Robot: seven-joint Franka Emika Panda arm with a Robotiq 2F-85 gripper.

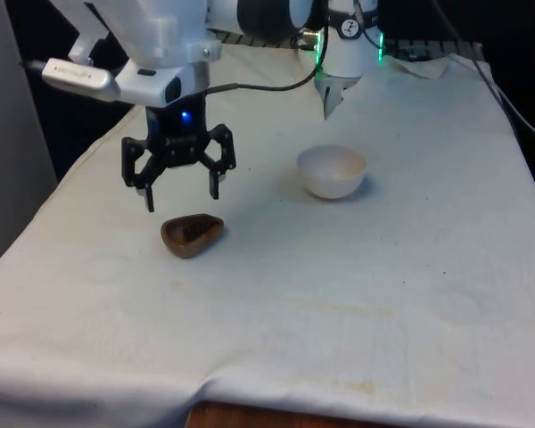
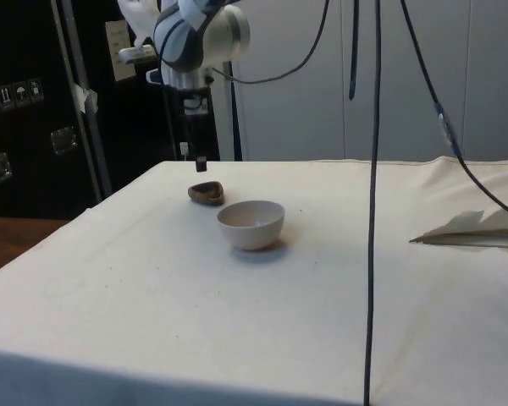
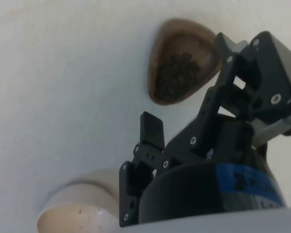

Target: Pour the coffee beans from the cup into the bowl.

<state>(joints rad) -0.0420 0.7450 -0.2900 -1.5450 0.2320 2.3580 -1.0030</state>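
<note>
I see my tool hanging with its fingers spread wide and nothing between them, a little above the brown cup and not touching it. The cup stands upright on the tabletop, with dark coffee beans inside. The white bowl stands near the cup, toward the front view's right, apart from it.
</note>
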